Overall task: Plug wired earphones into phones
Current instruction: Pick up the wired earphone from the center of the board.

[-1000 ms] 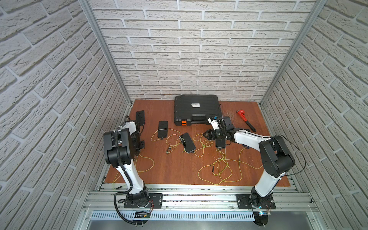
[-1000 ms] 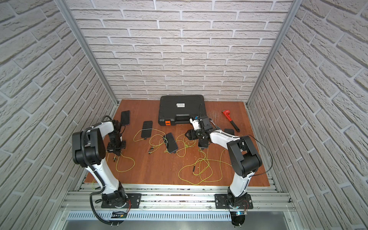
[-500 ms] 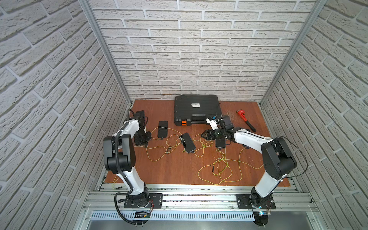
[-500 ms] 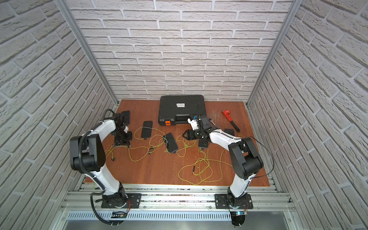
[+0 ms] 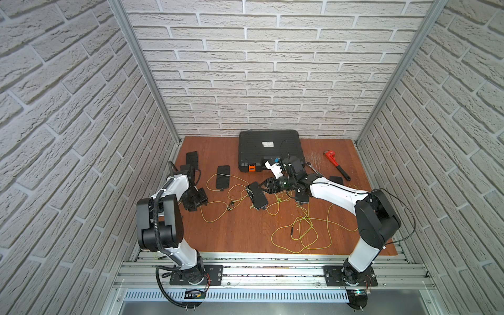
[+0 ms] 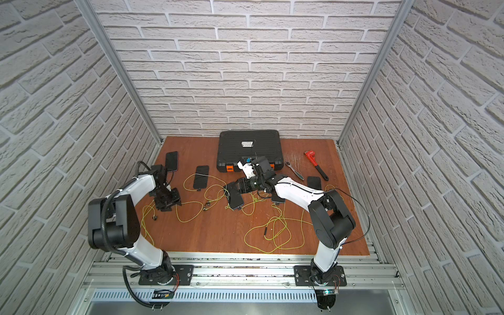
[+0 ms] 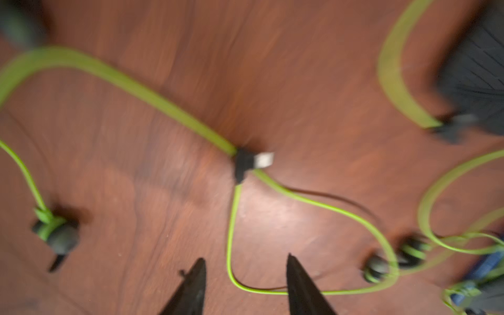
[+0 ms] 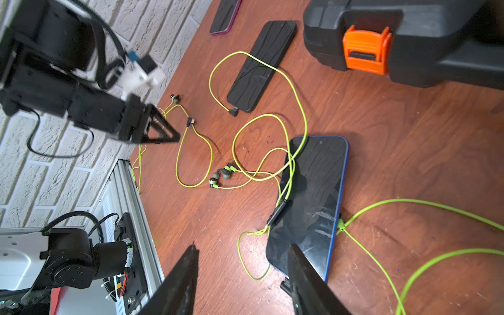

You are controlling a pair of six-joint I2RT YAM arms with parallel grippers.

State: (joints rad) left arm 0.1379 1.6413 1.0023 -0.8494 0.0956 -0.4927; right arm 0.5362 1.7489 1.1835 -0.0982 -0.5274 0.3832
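Several black phones lie on the wooden table: one far left [image 5: 192, 159], a ribbed one [image 5: 223, 177] with a plug [image 8: 233, 111] in its end, and a blue-edged one [image 5: 258, 195] in the middle. Yellow-green earphones [image 5: 300, 231] trail in loose loops among them. My left gripper [image 7: 245, 261] is open just above the table, with a cord lying between its fingers and a loose dark plug [image 7: 246, 163] a little ahead. My right gripper [image 8: 242, 253] is open and empty, hovering at the near end of the blue-edged phone [image 8: 313, 196].
A big black case [image 5: 270, 148] with an orange latch [image 8: 365, 51] stands at the back. A red pipe wrench [image 5: 336, 167] and a ratchet [image 6: 294, 170] lie at the back right, beside another phone [image 5: 336, 180]. Brick walls close in three sides.
My left gripper has opened and no longer holds the cord, whose plug now lies on the table. The right gripper's jaws have narrowed a little over the middle phone.
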